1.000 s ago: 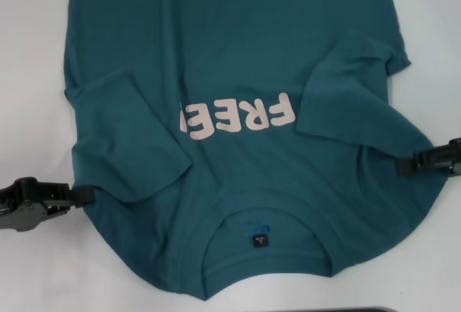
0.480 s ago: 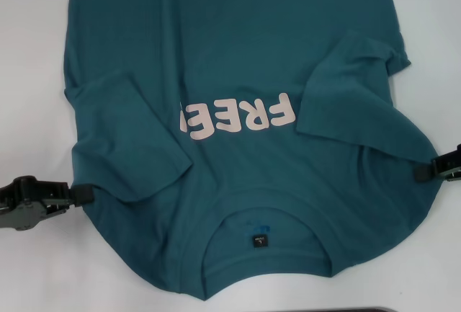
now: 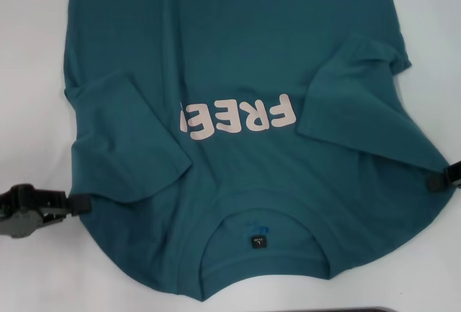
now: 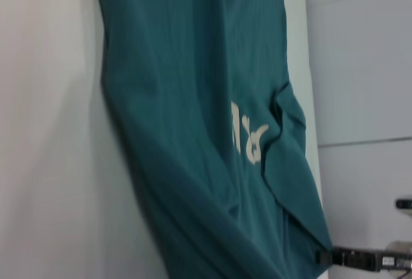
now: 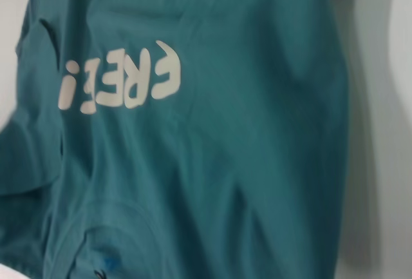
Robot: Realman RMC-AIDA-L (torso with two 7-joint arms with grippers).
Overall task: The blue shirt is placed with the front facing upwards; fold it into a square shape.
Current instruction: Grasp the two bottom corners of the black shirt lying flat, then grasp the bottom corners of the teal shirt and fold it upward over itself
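The blue shirt (image 3: 238,45) lies front up on the white table, its pale "FREE" letters (image 3: 238,117) upside down to me and its collar (image 3: 263,234) with the black tag nearest me. Both short sleeves are folded inward over the chest. My left gripper (image 3: 81,202) is shut on the shirt's edge at the left shoulder. At the frame's right edge my right gripper (image 3: 436,180) pinches the right shoulder edge, and the cloth there is drawn out to a point. The left wrist view shows the shirt (image 4: 193,131) and the far right gripper (image 4: 328,257). The right wrist view shows the shirt (image 5: 244,163) and white table beside it.
White table (image 3: 29,52) shows on both sides of the shirt and in front of the collar. A dark object's edge (image 3: 360,310) peeks in at the bottom of the head view. The hem end of the shirt runs out of the frame at the far side.
My right gripper has moved outward to the right, pulling the right shoulder edge with it. The left gripper has shifted slightly toward me and outward.
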